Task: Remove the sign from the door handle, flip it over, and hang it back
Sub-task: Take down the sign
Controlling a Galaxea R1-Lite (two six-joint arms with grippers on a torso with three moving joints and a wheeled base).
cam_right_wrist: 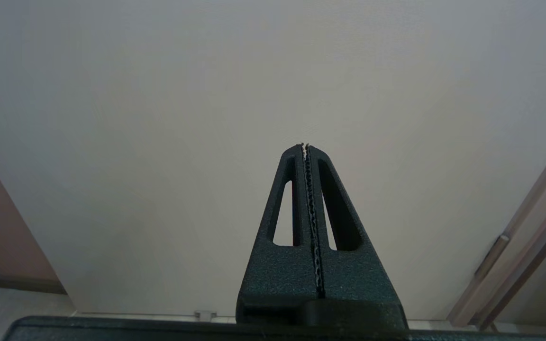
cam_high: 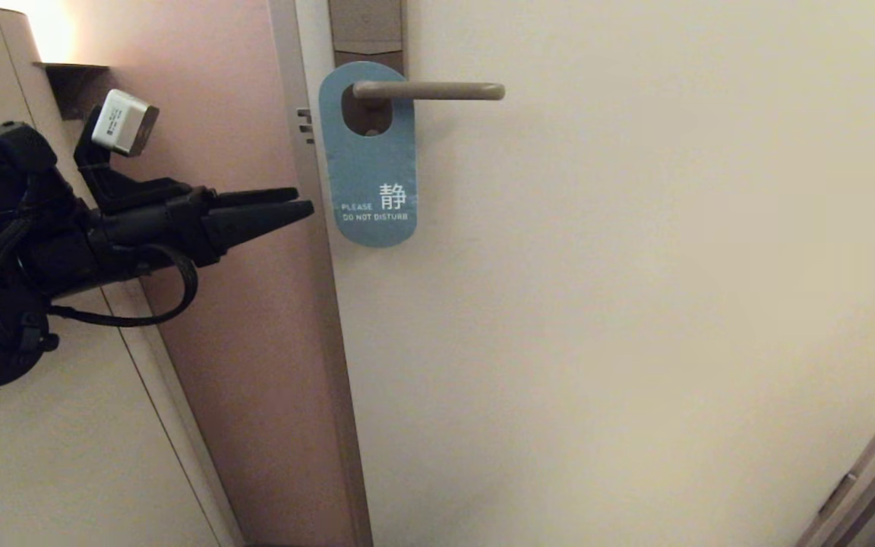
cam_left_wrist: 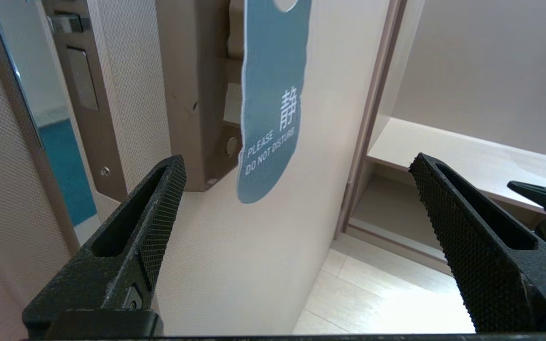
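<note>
Sign (cam_high: 368, 163) hung on door handle (cam_high: 428, 91), blue side out. Left tool (cam_high: 299, 205) just left of it, wide open, empty. Right tool (cam_right_wrist: 305, 147) closed, empty.

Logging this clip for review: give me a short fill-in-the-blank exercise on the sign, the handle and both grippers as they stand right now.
1. The sign hangs by its oval hole on the door ____.
2. The side of the sign facing out reads PLEASE DO NOT ____.
3. The left gripper, near the sign without touching it, has its jaws ____.
4. The right gripper, facing the bare door, has its jaws ____.

Missing words: handle; DISTURB; open; shut
</note>
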